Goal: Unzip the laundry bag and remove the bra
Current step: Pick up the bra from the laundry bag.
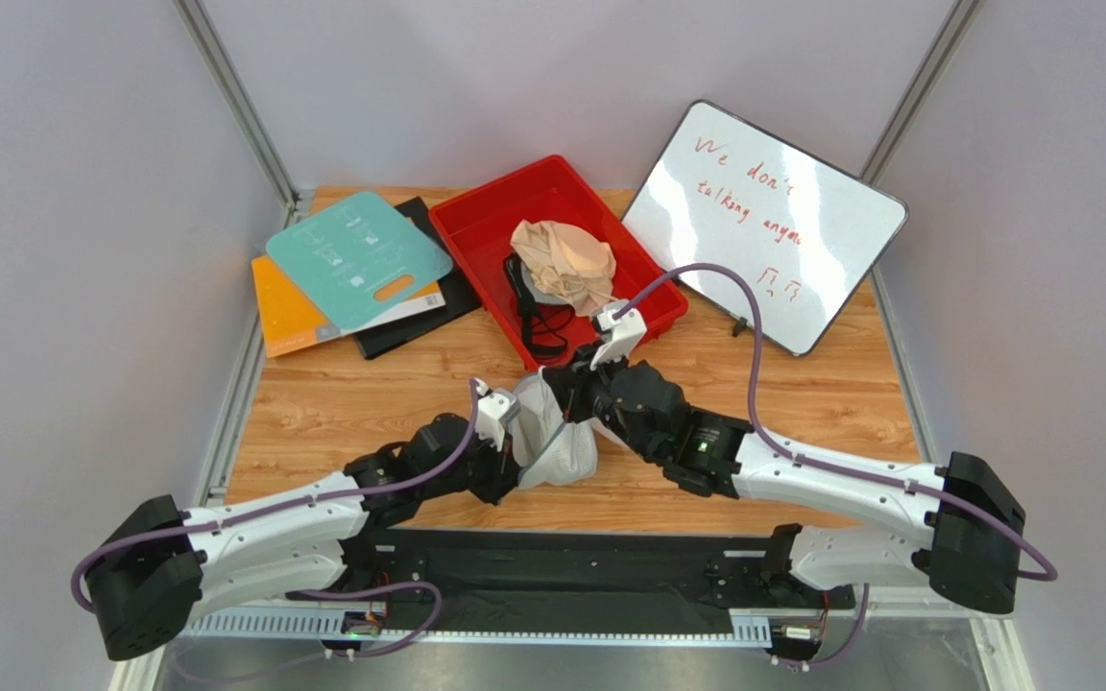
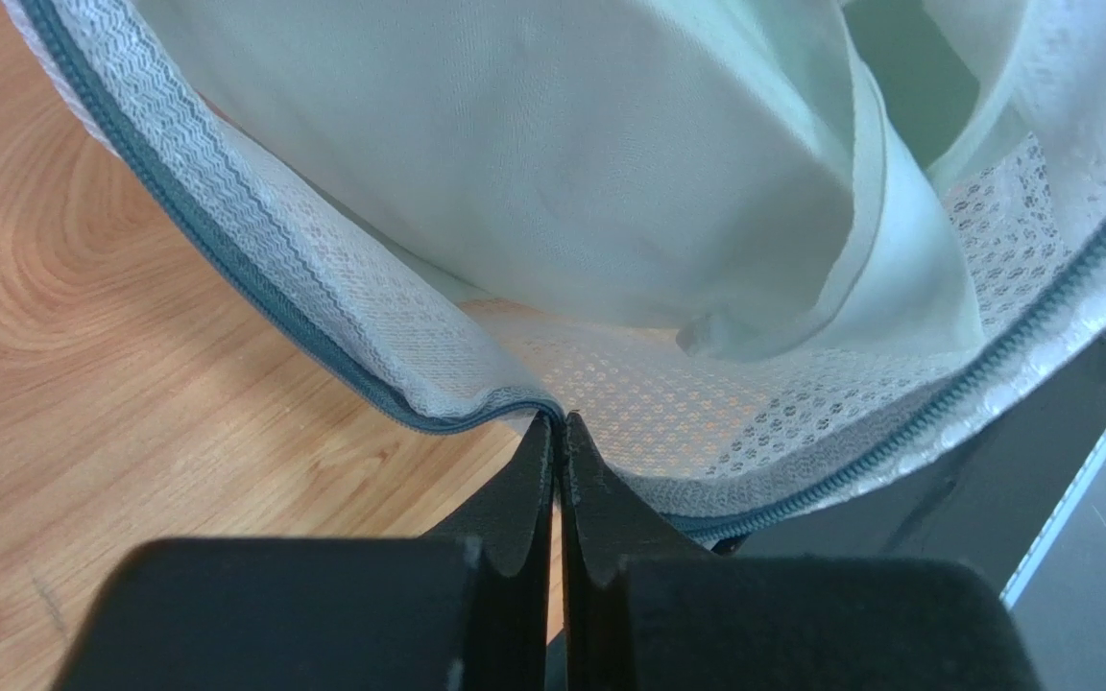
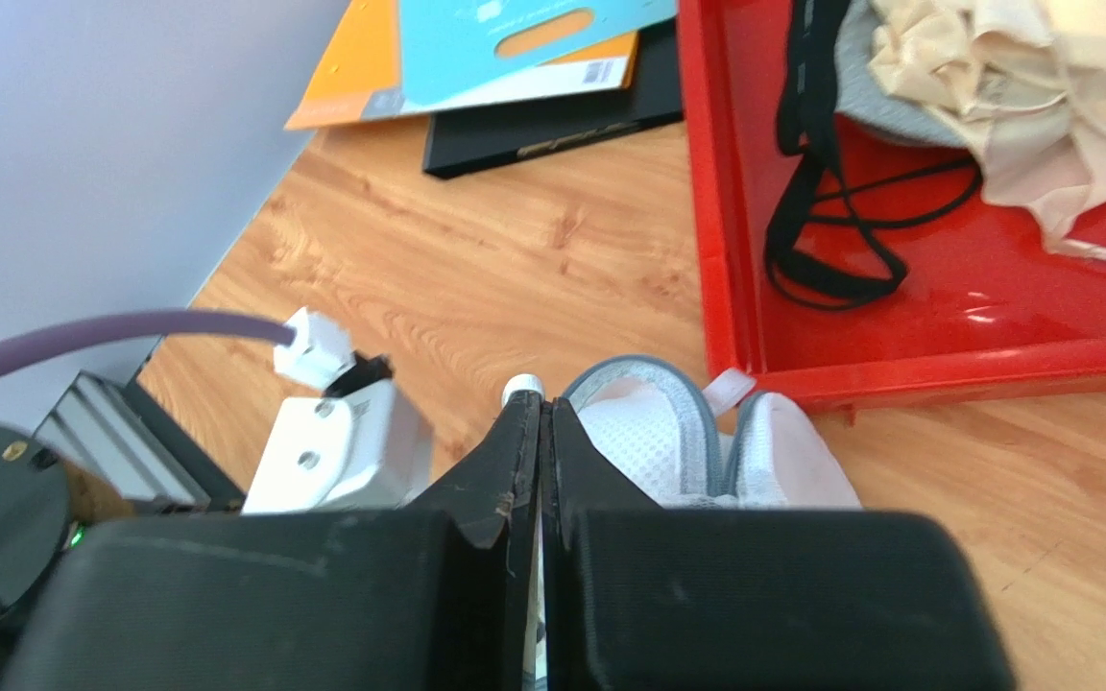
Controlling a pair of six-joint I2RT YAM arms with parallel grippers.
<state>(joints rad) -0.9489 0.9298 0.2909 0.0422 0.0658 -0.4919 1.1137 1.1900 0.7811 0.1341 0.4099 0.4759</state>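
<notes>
The left gripper (image 2: pixel 562 421) has its jaws clamped on the grey zipper rim of the laundry bag (image 1: pixel 556 432). The right gripper (image 3: pixel 540 403) pinches the bag's top edge, jaws together. The bra (image 1: pixel 562 262) lies inside the open bag.

The whiteboard (image 1: pixel 768 223) bears red handwriting reading roughly "We don't talking anym…", with small illegible marks beneath, while white print on the teal board (image 1: pixel 357 256) is too small to read.

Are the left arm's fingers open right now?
No, the left fingers are pressed together, pinching the laundry bag at its grey zipper band.
</notes>
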